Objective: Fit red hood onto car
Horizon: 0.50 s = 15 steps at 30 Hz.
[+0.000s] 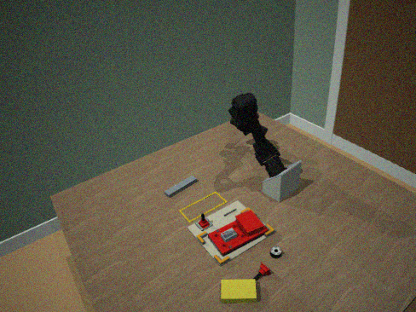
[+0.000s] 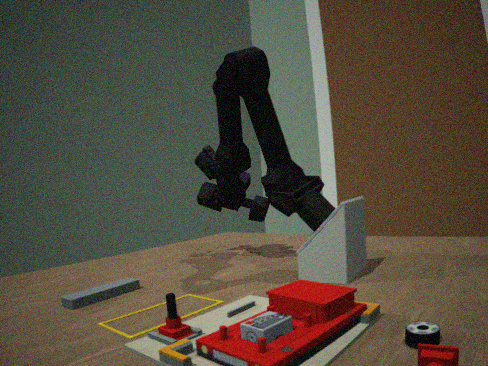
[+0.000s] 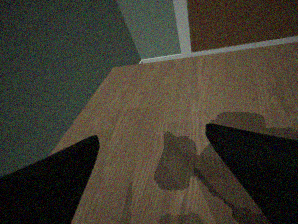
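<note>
Overhead, arm (image 2: pixel 250 125) folds up from its grey wedge base (image 2: pixel 335 245), elbow high, wrist bent down toward table (image 1: pixel 128 239). Gripper (image 2: pixel 232 200) hangs in the air well behind the jig, fingers spread wide, nothing between them; only wood grain and shadows show in the gap.

Jig (image 1: pixel 213 222), pale plate with orange corner brackets, sits mid-table. Chassis (image 1: pixel 232 240) lies in it, red. Hood (image 2: pixel 311 298) rests on the chassis at the end nearer the base, flat roof up. Engine (image 2: pixel 266 325) stands bare on the deck in front of it, two pegs (image 2: pixel 223 332) showing beside it.

Yellow block (image 1: pixel 239 290) near the table's front edge. Yellow outline (image 1: pixel 203 206) and grey bar (image 1: pixel 181 186) behind the jig. Black-handled lever (image 2: pixel 171 315) at the jig's corner. Small wheel (image 1: pixel 276 251) and a red funnel-like piece (image 1: pixel 263 269) off to the side.
</note>
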Each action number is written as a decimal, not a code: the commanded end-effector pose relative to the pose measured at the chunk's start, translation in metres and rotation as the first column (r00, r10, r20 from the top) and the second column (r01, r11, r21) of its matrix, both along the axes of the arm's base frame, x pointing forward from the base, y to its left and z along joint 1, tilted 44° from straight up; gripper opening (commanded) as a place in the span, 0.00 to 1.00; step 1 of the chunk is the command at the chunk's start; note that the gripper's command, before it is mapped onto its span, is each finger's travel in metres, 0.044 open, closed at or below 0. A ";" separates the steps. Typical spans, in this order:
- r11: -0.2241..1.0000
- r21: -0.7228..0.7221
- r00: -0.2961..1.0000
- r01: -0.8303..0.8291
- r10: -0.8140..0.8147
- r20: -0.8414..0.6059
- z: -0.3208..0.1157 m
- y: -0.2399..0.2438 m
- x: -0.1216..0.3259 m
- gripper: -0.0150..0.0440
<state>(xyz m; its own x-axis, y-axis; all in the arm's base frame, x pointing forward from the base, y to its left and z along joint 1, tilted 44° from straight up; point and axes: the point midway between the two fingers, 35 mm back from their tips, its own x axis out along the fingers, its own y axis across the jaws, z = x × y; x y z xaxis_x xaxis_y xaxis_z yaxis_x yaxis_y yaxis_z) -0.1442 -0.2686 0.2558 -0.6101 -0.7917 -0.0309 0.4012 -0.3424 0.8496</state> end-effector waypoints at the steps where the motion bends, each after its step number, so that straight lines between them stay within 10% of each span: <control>1: 0.993 0.064 0.994 -0.099 0.102 -0.048 0.003 -0.019 0.028 1.00; 15: 0.819 0.283 0.810 -0.499 0.557 -0.185 0.005 -0.060 0.176 1.00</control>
